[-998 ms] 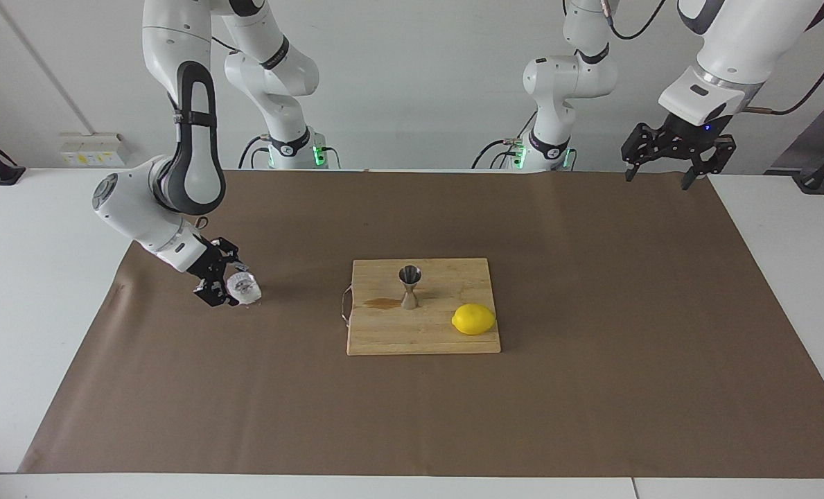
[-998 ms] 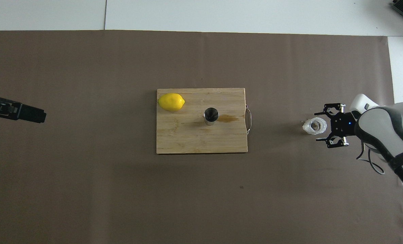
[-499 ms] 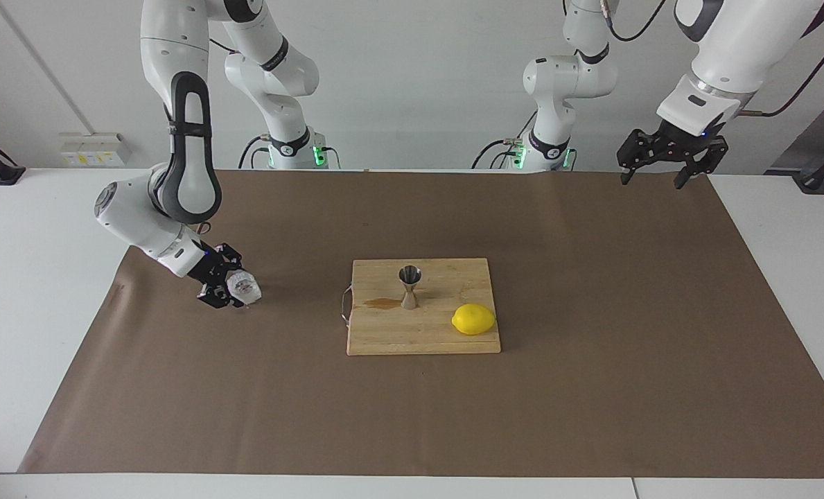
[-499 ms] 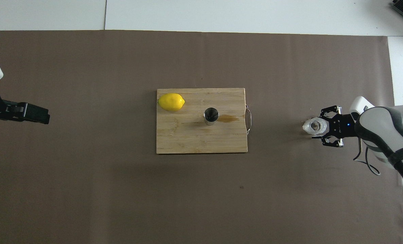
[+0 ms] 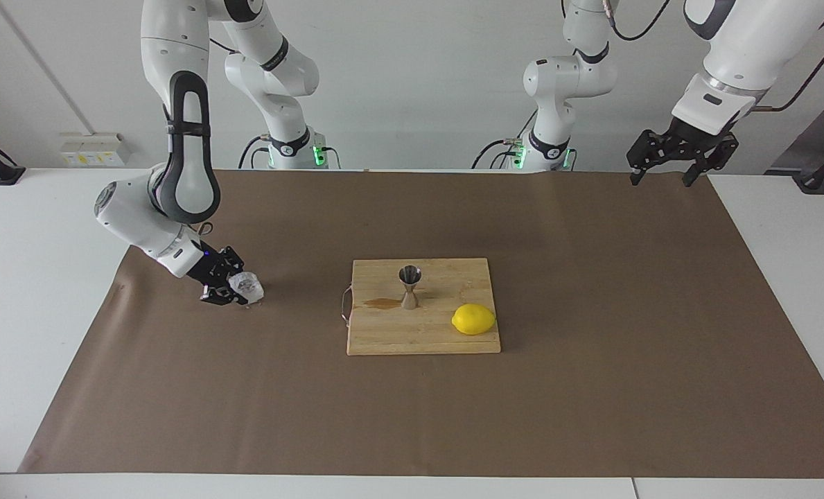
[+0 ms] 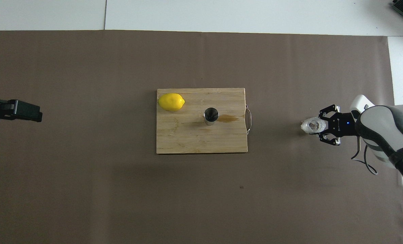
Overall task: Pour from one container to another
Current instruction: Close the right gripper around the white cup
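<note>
My right gripper [image 5: 235, 290] clamps the glass cup [image 5: 246, 285] beside the cutting board [image 5: 384, 333]; my left gripper [image 5: 664, 168] waits, spread wide. No readable writing.

Both arms are made of white rounded shells with black rings at the joints. The right arm [image 5: 176, 138] has a long black oval band on its lower link. Each base shows a small green light, and black cables hang near them. The left gripper [image 5: 682, 149] and the right gripper [image 5: 228, 285] are black metal, with a small blue light.
</note>
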Motion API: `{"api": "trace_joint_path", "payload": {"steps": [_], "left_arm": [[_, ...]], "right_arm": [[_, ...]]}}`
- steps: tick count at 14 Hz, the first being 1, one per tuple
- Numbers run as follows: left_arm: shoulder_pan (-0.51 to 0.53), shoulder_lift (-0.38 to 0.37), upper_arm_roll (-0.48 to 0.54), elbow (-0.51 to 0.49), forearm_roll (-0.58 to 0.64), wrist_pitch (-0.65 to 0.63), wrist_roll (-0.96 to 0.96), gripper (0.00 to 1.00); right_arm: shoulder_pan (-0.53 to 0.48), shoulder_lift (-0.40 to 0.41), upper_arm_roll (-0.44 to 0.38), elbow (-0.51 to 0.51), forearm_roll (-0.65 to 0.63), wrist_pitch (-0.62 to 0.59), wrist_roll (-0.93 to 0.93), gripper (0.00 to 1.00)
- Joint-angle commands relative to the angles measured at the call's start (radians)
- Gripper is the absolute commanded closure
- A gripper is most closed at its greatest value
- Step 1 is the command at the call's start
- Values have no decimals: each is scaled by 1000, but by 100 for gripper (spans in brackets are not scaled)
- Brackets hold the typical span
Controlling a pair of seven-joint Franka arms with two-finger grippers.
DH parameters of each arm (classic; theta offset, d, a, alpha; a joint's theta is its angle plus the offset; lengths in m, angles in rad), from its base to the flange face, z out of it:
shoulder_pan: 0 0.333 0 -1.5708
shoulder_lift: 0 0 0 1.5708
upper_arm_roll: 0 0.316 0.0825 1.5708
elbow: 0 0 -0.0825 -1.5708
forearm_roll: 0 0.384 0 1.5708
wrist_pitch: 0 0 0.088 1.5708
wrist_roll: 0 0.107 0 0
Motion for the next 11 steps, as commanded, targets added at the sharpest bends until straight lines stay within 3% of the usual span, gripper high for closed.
{"api": "trace_joint_path", "payload": {"steps": [1, 6, 11], "left_arm": [[8, -19, -10, -19, -15, 0, 2, 0], [12, -41, -10, -60, -15, -1, -7, 0], [19, -41, -10, -60, -15, -6, -7, 0]], "right_arm": [[14, -54, 10, -4, 27, -9, 52, 66], [75, -128, 12, -1, 3, -24, 195, 66], [169, -143, 13, 56, -106, -47, 419, 66]]}}
